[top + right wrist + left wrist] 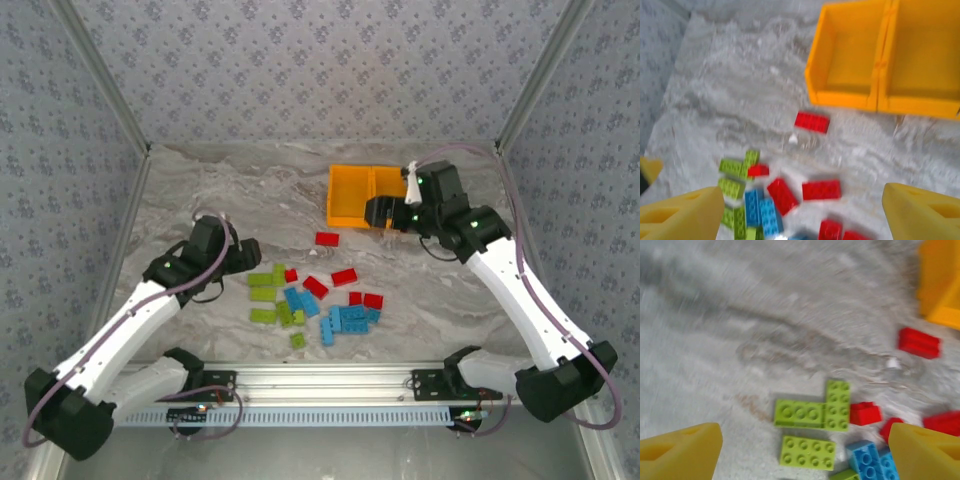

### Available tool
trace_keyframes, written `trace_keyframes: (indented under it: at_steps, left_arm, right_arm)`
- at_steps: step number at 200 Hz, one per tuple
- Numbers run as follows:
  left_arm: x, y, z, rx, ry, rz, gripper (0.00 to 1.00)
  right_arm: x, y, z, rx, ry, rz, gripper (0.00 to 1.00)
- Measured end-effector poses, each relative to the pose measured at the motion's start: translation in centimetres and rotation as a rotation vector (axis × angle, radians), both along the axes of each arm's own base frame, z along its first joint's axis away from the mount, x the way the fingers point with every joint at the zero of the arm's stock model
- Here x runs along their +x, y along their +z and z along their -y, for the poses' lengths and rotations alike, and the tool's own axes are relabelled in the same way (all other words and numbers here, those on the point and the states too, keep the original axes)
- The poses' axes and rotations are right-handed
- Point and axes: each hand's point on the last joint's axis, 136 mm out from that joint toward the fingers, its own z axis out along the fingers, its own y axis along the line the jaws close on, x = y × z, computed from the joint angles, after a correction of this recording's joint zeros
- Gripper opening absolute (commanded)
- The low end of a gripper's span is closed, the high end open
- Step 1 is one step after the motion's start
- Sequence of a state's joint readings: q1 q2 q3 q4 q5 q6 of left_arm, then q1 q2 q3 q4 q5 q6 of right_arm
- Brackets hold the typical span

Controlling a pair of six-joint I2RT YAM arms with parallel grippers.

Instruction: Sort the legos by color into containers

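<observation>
left claw (804, 442) spread wide, nothing between its fingers (685, 452), hanging just left of the lego pile (315, 290). below it: green bricks (807, 412), small red brick (865, 413) just beside them, blue bricks (867, 460) at the frame's bottom edge. right claw (802, 200) also spread, pinching nothing, up at the near edge of the two orange bins (840, 100). bins sit side by side, touching, back right of the bench (200, 190). lone red brick (812, 121) lies between bins and pile. pile is loose at bench centre: green on the left, blue in the middle and to the right, red behind the blue.
</observation>
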State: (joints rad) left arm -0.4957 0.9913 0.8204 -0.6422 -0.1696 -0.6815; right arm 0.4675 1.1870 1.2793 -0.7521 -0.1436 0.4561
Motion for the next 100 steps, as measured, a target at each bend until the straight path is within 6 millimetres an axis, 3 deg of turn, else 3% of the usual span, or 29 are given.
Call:
trace_keyframes:
  at_steps: [24, 38, 79, 100]
  left_arm:
    - [-1.2, -4.5, -0.9, -0.039, 0.144, -0.18, 0.83]
    - [-1.5, -6.2, -0.6, -0.051, 0.182, -0.254, 0.83]
    - [-1.5, -9.0, 0.8, -0.111, 0.211, -0.349, 0.94]
    - [-1.2, -9.9, 1.5, -0.144, 0.223, -0.377, 0.94]
  right_arm:
    - [-2.0, -2.5, -0.7, -0.054, 0.041, -0.092, 0.87]
    - [-2.5, -3.4, -0.6, -0.081, 0.046, -0.122, 0.88]
    - [-2.5, -3.9, -0.4, -0.101, 0.031, -0.136, 0.88]
    - [-2.6, -4.2, -0.7, -0.105, 0.037, -0.145, 0.88]
